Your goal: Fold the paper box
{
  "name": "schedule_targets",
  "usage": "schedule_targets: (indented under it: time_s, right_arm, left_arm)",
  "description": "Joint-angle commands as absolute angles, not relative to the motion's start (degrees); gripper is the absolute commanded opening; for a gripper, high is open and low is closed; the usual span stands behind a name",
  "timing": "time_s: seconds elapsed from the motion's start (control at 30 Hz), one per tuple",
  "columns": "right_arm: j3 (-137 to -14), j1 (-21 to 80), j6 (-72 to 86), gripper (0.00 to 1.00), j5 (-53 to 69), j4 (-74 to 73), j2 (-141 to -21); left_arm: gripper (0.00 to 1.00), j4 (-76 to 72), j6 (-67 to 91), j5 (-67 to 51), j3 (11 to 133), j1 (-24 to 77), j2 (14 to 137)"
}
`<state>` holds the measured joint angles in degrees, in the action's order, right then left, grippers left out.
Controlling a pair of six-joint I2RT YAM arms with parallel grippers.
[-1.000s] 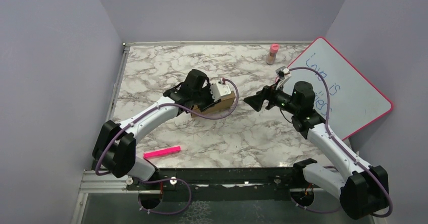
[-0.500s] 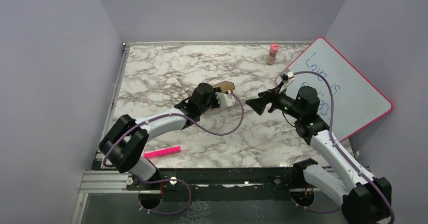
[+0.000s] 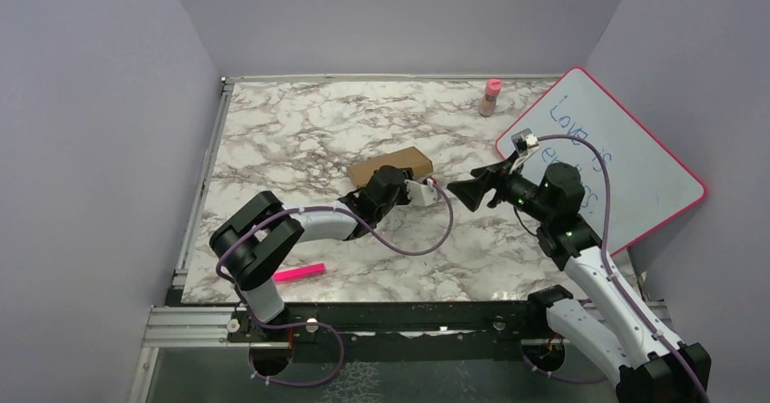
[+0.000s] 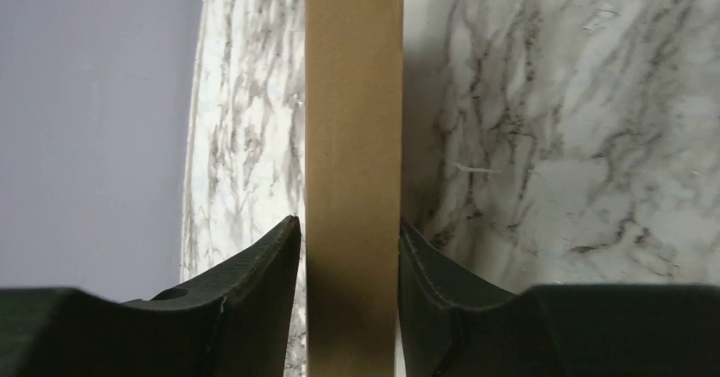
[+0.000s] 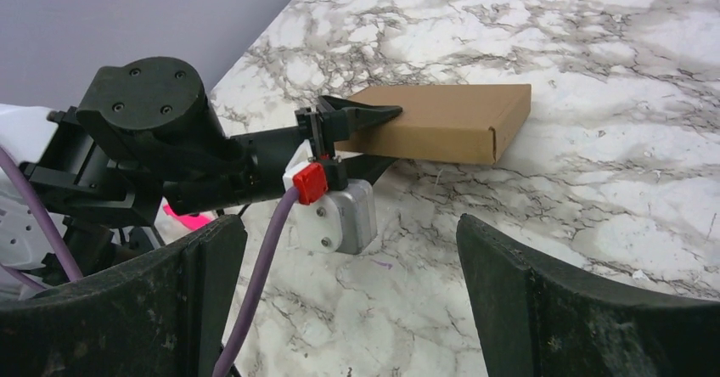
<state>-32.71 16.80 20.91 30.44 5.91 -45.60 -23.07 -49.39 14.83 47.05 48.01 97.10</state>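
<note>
The paper box [image 3: 390, 164] is a flat, closed brown cardboard box held up at one end mid-table, also seen in the right wrist view [image 5: 450, 118]. My left gripper [image 3: 380, 180] straddles its near end, one finger over the top [image 5: 361, 114] and one underneath. In the left wrist view the box edge [image 4: 352, 97] runs between the jaws of the left gripper [image 4: 348, 224]. One pad touches the cardboard and a thin gap shows at the other. My right gripper [image 3: 454, 190] hovers wide open to the right of the box and holds nothing [image 5: 346, 222].
A pink marker [image 3: 291, 273] lies near the front left. A pink-capped bottle [image 3: 491, 97] stands at the back. A pink-framed whiteboard [image 3: 626, 176] leans at the right wall. The left arm's purple cable [image 3: 436, 230] loops over the table between the arms.
The left arm swung the box down and rightward, and it is still held up off the table at the gripper's end. Its jaws have eased slightly. The right gripper drifted a little higher, still open.
</note>
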Motion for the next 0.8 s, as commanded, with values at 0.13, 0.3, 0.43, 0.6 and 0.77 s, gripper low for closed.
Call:
schedule_targets:
  time_s: [0.13, 0.3, 0.43, 0.6, 0.77]
  right_arm:
    - [-33.0, 16.7, 19.6, 1.00, 25.2, 1.2, -41.9]
    - [-34.1, 16.6, 18.5, 1.00, 22.1, -2.4, -41.1]
    - [-34.8, 16.7, 18.1, 1.00, 19.8, -4.2, -40.6]
    - [-36.1, 16.7, 17.2, 1.00, 13.4, -7.9, -39.4]
    - [-37.5, 16.6, 17.0, 1.00, 8.0, -11.1, -37.5]
  left_arm:
    - [0.58, -17.0, -44.9, 9.1, 45.0, 50.7, 93.7]
    - [0.66, -8.8, -39.0, 0.3, 47.9, 50.6, 92.2]
    - [0.72, -6.6, -33.6, -3.5, 49.7, 50.6, 90.6]
    - [0.89, -7.6, -24.0, -3.9, 51.6, 48.1, 87.5]
    - [0.99, -9.5, -14.2, -5.7, 53.9, 40.3, 84.2]
